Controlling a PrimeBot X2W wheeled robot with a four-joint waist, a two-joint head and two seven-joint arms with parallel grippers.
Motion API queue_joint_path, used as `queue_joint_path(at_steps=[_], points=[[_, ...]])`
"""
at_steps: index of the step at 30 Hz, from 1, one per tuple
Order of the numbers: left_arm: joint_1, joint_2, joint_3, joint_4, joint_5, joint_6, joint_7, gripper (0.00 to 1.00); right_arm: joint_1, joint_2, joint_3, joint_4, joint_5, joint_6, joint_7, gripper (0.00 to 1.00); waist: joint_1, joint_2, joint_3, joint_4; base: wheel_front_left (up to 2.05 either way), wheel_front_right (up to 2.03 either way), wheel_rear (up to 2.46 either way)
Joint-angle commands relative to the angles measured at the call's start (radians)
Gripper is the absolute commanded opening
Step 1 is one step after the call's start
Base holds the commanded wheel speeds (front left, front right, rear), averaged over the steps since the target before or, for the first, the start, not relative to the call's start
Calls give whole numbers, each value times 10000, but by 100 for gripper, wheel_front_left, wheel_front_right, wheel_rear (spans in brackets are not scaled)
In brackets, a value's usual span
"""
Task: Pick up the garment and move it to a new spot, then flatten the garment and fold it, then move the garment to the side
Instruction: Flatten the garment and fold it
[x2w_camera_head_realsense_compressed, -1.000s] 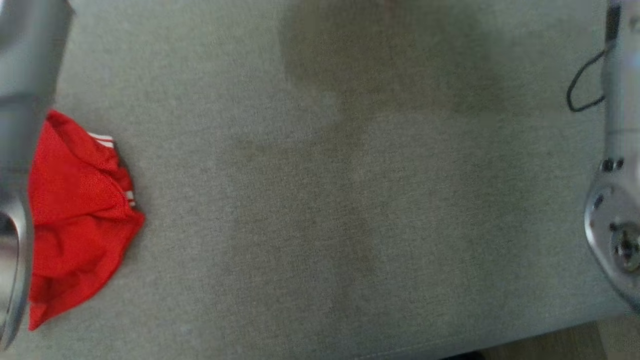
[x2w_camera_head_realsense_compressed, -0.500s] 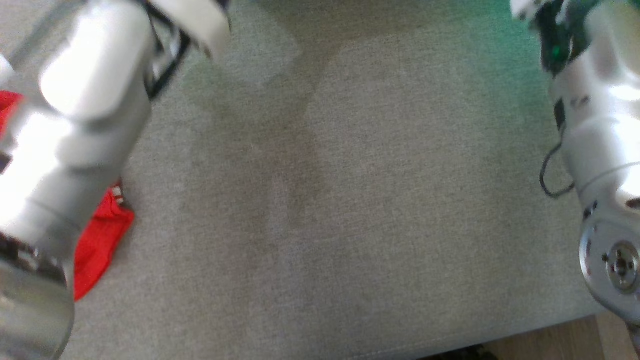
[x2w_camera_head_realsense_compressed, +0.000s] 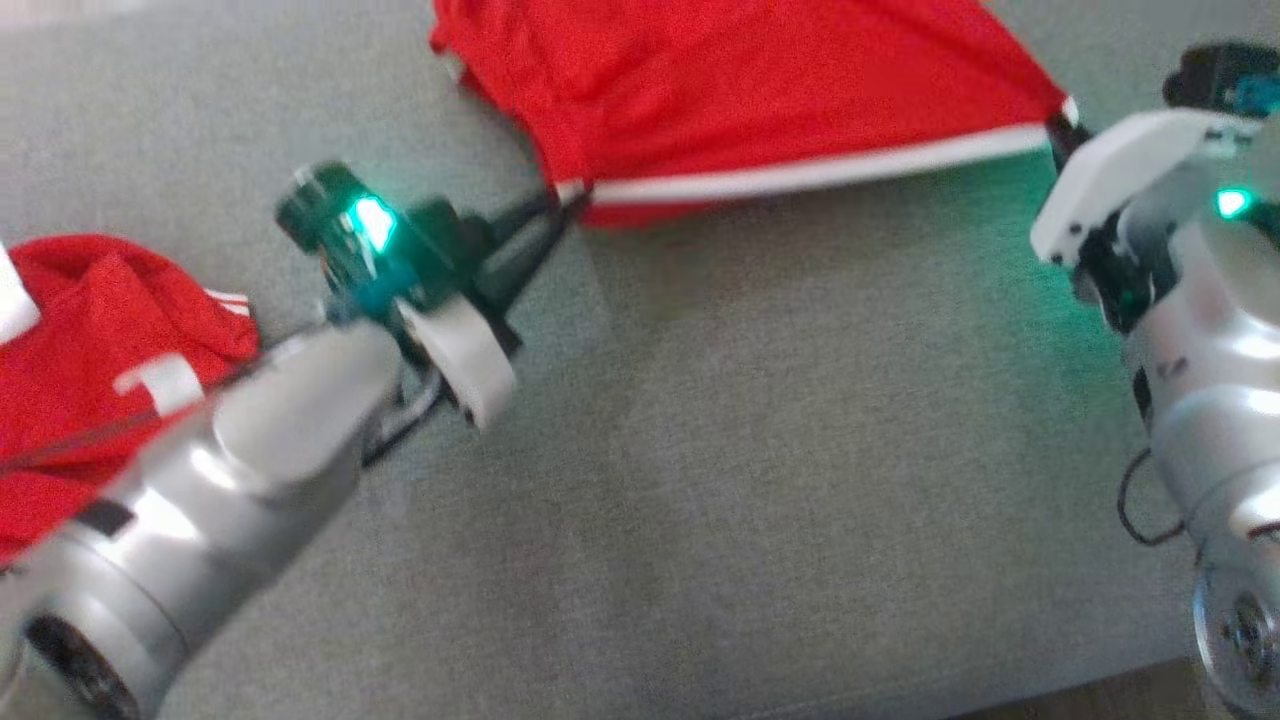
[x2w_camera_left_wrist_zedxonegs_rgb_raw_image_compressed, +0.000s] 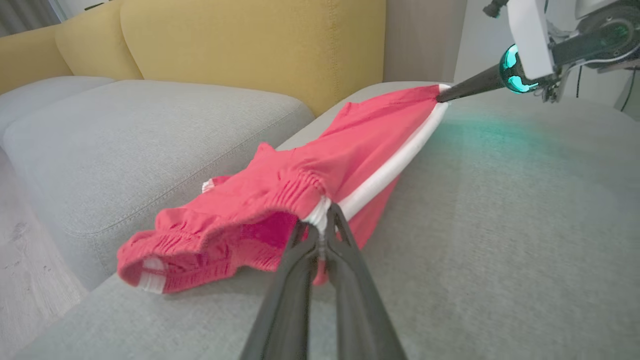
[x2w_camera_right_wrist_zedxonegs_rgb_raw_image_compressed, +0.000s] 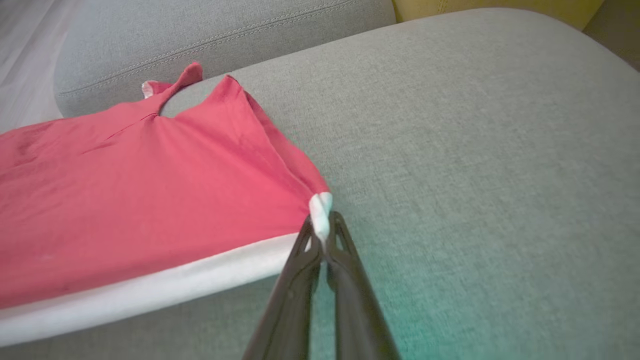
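Observation:
The garment (x2w_camera_head_realsense_compressed: 760, 90) is a pair of red shorts with a white side stripe, pulled taut between my two grippers over the grey sofa cushion (x2w_camera_head_realsense_compressed: 800, 450). My left gripper (x2w_camera_head_realsense_compressed: 572, 195) is shut on the waistband end of the stripe; its wrist view shows the gripper (x2w_camera_left_wrist_zedxonegs_rgb_raw_image_compressed: 322, 225) pinching the gathered red garment (x2w_camera_left_wrist_zedxonegs_rgb_raw_image_compressed: 280, 185). At the other end, my right gripper (x2w_camera_head_realsense_compressed: 1058, 125) is shut on the hem corner. In its wrist view the gripper (x2w_camera_right_wrist_zedxonegs_rgb_raw_image_compressed: 322, 232) clamps the white corner of the garment (x2w_camera_right_wrist_zedxonegs_rgb_raw_image_compressed: 125, 200). The right gripper (x2w_camera_left_wrist_zedxonegs_rgb_raw_image_compressed: 442, 95) also shows in the left wrist view.
A second red cloth with white stripes (x2w_camera_head_realsense_compressed: 90, 340) lies bunched at the cushion's left, under my left forearm. Yellow back cushions (x2w_camera_left_wrist_zedxonegs_rgb_raw_image_compressed: 250, 45) and a lower grey seat (x2w_camera_left_wrist_zedxonegs_rgb_raw_image_compressed: 125, 135) lie beyond. Wooden floor (x2w_camera_left_wrist_zedxonegs_rgb_raw_image_compressed: 25, 280) runs along the seat.
The head camera's view is about the same, but my arms have moved. Both grippers and the stretched garment have come into view at the top. The bunched red cloth still lies at the left.

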Motion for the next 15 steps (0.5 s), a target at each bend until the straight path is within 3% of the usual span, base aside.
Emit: queue_joint_path(at_steps=[1,15], points=[[-14,250,301,-261,143,216,-114,0,196,-321,212,-355,96,33,12,0,2,0,-332,-36,0,0,0],[2383,-47,412,-1580,700,895,-121,0,2586,-1002,578,-1579,1057,33,533,0,2,0,-1870,-137,0,0,0]])
